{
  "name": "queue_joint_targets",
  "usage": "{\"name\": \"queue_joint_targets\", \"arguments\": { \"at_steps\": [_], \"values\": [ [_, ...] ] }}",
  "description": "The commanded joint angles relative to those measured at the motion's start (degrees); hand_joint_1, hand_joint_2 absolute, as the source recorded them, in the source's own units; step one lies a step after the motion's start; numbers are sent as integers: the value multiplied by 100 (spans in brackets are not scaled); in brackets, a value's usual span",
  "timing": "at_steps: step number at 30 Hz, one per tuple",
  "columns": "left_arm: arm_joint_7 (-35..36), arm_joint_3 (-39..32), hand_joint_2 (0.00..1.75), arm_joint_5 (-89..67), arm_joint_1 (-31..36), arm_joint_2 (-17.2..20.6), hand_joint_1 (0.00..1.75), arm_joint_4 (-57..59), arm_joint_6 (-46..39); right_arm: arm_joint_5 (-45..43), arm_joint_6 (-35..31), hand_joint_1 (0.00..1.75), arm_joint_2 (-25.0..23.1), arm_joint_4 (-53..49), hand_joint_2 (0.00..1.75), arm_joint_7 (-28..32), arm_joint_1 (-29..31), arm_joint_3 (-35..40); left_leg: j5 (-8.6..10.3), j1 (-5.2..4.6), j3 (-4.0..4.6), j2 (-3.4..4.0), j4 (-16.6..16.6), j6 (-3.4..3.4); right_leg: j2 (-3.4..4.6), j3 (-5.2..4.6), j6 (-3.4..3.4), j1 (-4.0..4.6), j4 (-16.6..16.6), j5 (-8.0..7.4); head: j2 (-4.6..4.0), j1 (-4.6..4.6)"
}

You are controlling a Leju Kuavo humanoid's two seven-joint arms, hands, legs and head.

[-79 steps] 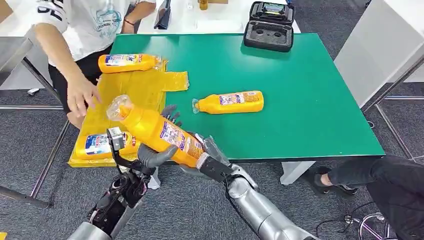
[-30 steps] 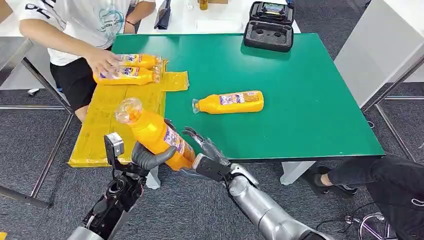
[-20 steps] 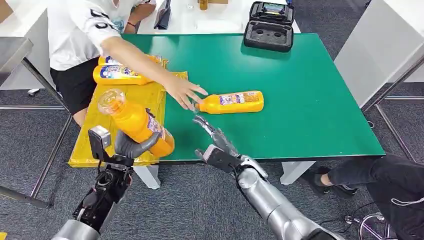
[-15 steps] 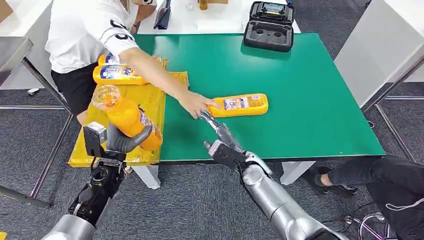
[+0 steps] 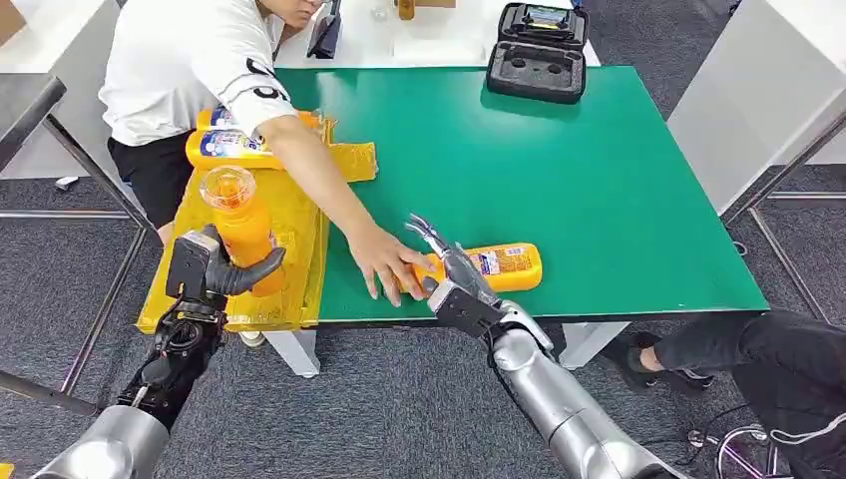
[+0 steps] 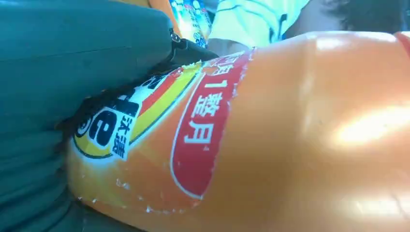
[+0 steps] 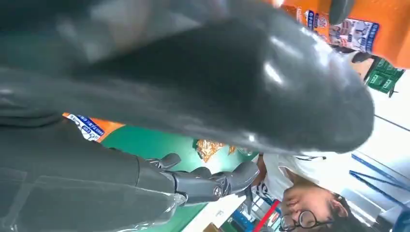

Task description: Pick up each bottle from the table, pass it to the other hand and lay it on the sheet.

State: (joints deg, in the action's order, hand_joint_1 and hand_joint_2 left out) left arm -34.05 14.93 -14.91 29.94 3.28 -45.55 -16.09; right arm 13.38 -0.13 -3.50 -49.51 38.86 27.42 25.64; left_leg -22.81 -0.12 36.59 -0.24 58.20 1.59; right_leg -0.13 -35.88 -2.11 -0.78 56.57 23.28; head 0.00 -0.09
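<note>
Head view: the robot's left hand (image 5: pixel 221 271) grips an orange plastic bottle with a clear cap (image 5: pixel 239 226), holding it nearly upright above the crinkled yellow plastic sheet (image 5: pixel 299 195) that covers the left end of the green table top (image 5: pixel 599 170). Two more orange bottles with blue-and-white labels (image 5: pixel 234 145) lie side by side at the far end of the sheet. The robot's right hand (image 5: pixel 449 269) hovers with its fingers spread over a fourth orange bottle lying on its side (image 5: pixel 504 265) near the front edge of the table; whether the fingers touch it cannot be told. A person in a white T-shirt (image 5: pixel 190 55) leans over from the left, and the person's hand (image 5: pixel 389 267) rests on the cap end of that lying bottle, just beside the robot's right hand. An open black moulded case (image 5: pixel 536 52) sits at the far edge of the table.

Left wrist view: the held bottle (image 6: pixel 300 135) sits tight against the hand's grey cover (image 6: pixel 48 72), its label with red and yellow printing turned to the camera.

Right wrist view: the thick grey thumb (image 7: pixel 232 87) looms close, darker fingers (image 7: pixel 208 183) stretch out apart over the green table (image 7: pixel 145 142), and part of the lying bottle's label (image 7: pixel 358 31) shows beyond the thumb.
</note>
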Motion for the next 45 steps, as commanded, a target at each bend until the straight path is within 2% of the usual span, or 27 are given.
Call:
{"name": "queue_joint_targets", "arguments": {
  "at_steps": [1,7,13,15,21,23,24,26,27,31,35,39,40,45],
  "values": [
    [455,895,175,-1441,834,320,175,1088,-506,-40,-28,0,90,66,175,-14,197,-39,-8,4,-18,-5,2,-8,-6,20,7,5,2,10,0,2],
    [1035,1407,175,-2753,1514,524,175,1369,-998,-171,-1,0,98,162,175,89,172,-32,-5,9,-4,-10,8,-7,-10,10,6,9,4,7,0,2],
    [1504,1352,175,-3659,1452,726,175,1126,-1538,-184,59,0,-27,495,175,112,390,12,-6,4,-13,7,0,-7,7,12,6,4,2,4,0,0],
    [1583,1308,175,-3799,1464,775,169,1039,-1569,-202,90,0,-38,499,175,114,366,-3,-11,7,-21,9,3,-9,8,20,7,7,4,9,0,0],
    [1953,1259,175,-4345,1438,883,168,1211,-1304,-30,236,0,-150,471,175,114,308,-69,-10,9,-19,13,3,-7,12,17,7,8,3,6,0,2],
    [2185,1344,175,-4705,1306,813,168,1427,-1351,47,274,0,-184,530,175,113,381,-112,-13,8,-33,13,-1,-10,12,31,9,7,2,10,0,2],
    [2207,1349,175,-4744,1278,784,161,1496,-1305,64,281,0,-186,546,175,114,391,-127,-8,5,-25,8,-3,-8,8,24,7,4,1,7,0,0],
    [2227,1316,175,-4751,1220,683,164,1648,-1103,102,292,0,-156,579,175,114,402,-154,-10,5,-31,10,-4,-9,9,29,8,4,0,8,0,0],
    [2292,1360,175,-4852,1221,667,157,1717,-1064,115,295,0,-151,596,175,114,408,-166,-7,3,-25,3,-5,-6,3,24,6,2,-1,7,0,2],
    [2622,1531,175,-5406,1168,565,159,1939,-826,202,348,0,-112,617,175,114,400,-199,-13,5,-36,2,-3,-8,2,37,7,4,-2,13,0,2],
    [2583,1557,175,-5497,1136,512,162,2023,-482,228,349,0,-85,587,175,114,352,-205,-16,8,-44,-4,-4,-10,-4,47,9,7,-4,18,0,2],
    [2556,1526,175,-5557,1163,573,155,1955,-343,242,344,0,-107,529,175,114,329,-237,-14,9,-28,0,3,-10,-1,31,9,8,2,13,0,2],
    [2564,1476,175,-5580,1139,592,162,1883,-413,256,358,0,-106,498,175,113,305,-239,-17,13,-36,-2,4,-11,-2,41,10,12,1,17,0,2],
    [2571,1379,175,-5661,1055,626,164,1759,-276,295,389,0,-113,615,175,102,339,-250,-14,10,-34,3,0,-11,2,36,10,10,-1,13,0,2]
  ]
}}
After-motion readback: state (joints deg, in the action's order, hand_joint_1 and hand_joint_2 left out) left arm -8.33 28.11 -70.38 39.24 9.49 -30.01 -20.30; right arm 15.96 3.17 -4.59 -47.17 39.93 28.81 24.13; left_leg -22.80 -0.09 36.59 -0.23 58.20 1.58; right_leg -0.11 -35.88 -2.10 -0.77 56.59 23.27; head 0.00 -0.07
